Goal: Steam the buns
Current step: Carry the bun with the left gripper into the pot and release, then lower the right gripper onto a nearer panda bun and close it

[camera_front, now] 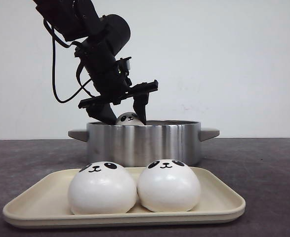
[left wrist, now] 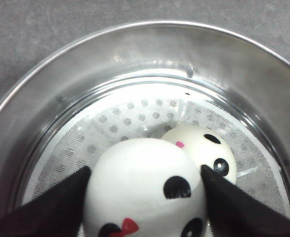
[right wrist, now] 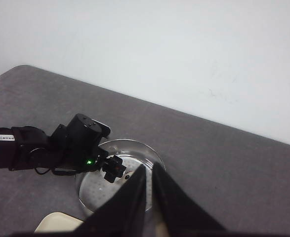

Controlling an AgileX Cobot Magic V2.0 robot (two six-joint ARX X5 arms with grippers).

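Note:
Two white panda buns sit side by side on the cream tray (camera_front: 224,197), one on the left (camera_front: 102,187) and one on the right (camera_front: 168,185). My left gripper (camera_front: 125,114) is shut on a third bun (left wrist: 145,190), held at the rim of the steel pot (camera_front: 144,142); its top shows above the rim (camera_front: 129,118). A fourth bun (left wrist: 204,150) lies on the perforated steamer liner (left wrist: 125,116) inside the pot, just beyond the held one. My right gripper (right wrist: 149,173) hangs high above the table, its fingers nearly together and empty.
The pot has two side handles, one at the left (camera_front: 78,134) and one at the right (camera_front: 209,133). The tray stands directly in front of the pot on the dark grey table (camera_front: 273,168). A white wall is behind.

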